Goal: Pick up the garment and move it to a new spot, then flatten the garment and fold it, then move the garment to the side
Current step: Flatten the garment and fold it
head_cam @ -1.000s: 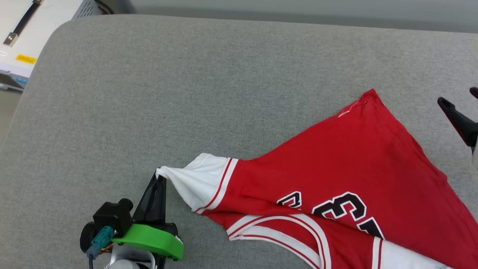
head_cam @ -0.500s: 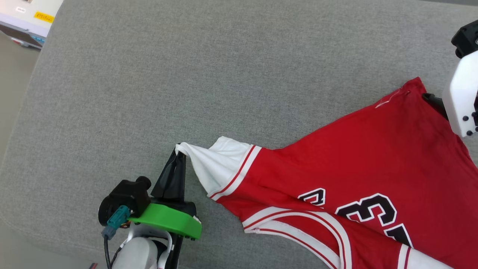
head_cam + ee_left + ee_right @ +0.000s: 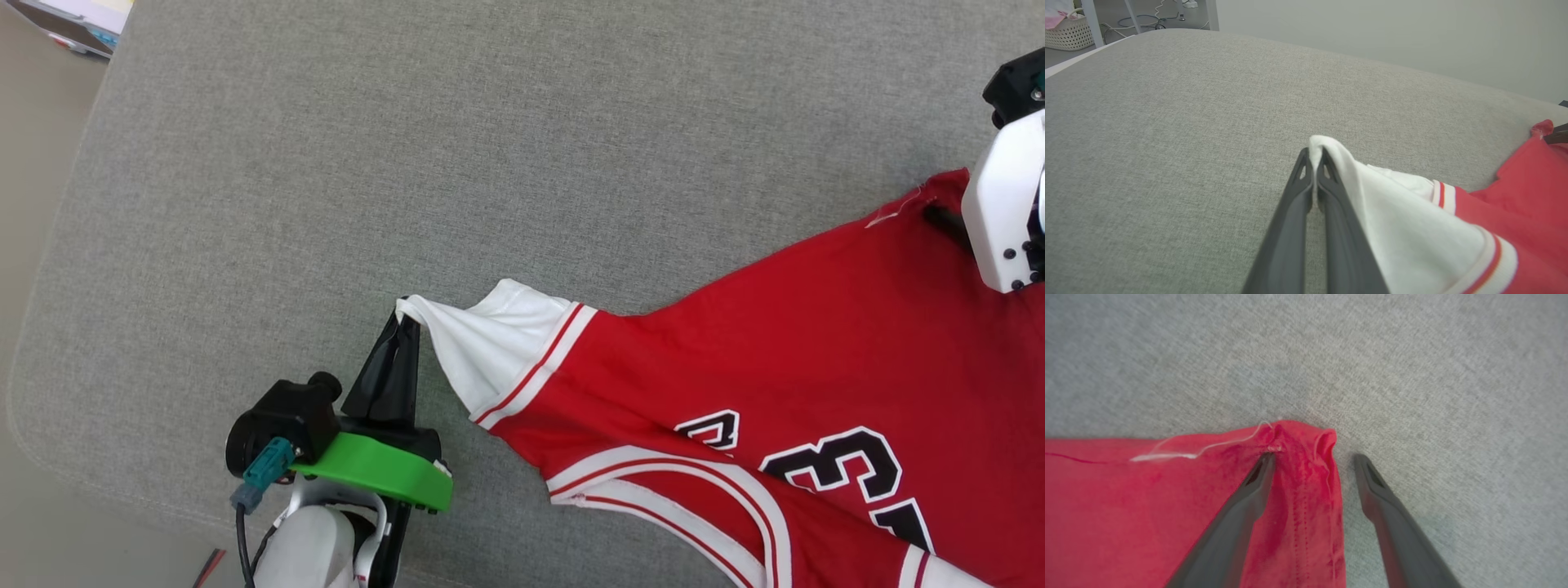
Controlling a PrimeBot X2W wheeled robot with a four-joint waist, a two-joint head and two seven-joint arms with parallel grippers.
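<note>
The garment lies spread on the grey fabric worktop, its red body running from the middle toward the right edge and down to the near edge. The side with the black, white-outlined numerals faces up.

My left hand is closed tight on the tip of the white sleeve, which it has pinched into a small peak. The sleeve cloth is drawn taut from that peak back to the striped trim. This hand sits toward the worktop's near left corner, with bare grey fabric all round it on the left and far sides.

My right hand is over by the right edge, jaws wide apart and gripping nothing. It straddles the red hem corner, one finger lying over the red cloth and the other over bare worktop just beside it. I cannot tell whether either finger presses down. A loose white thread trails along the hem from that corner.
</note>
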